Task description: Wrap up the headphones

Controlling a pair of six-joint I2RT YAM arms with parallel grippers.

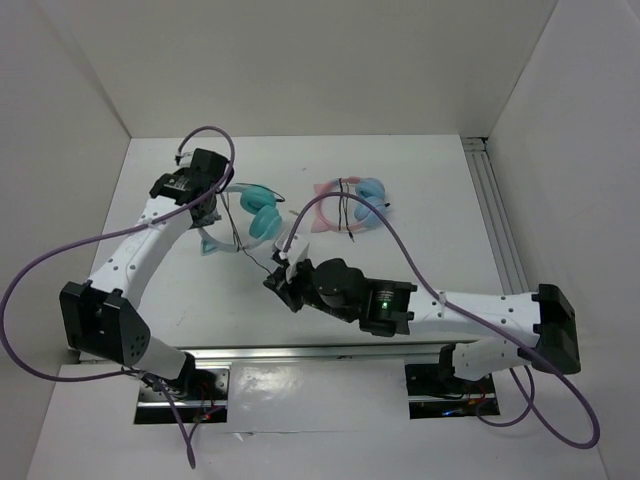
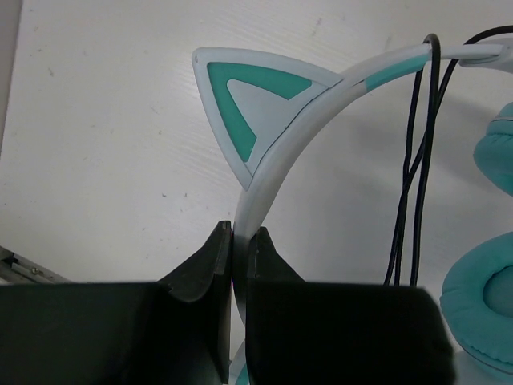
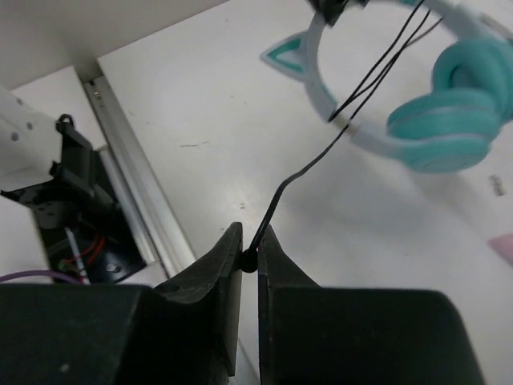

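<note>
We judge wrap partway: left gripper (image 2: 239, 241) clamps pale headband (image 2: 276, 152) of teal cat-ear headphones (image 1: 262, 225); right gripper (image 3: 250, 245) pinches thin black cable (image 3: 268, 216); two strands over band, more turns left.

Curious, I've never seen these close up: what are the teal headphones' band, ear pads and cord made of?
Band: probably hard plastic, smooth, faintly glossy, crisp moulded edges.
Ear pads: seemingly soft padded leatherette, matte and puffy.
Cord: thin, black, likely rubbery coating; it kinks and bends freely.
</note>
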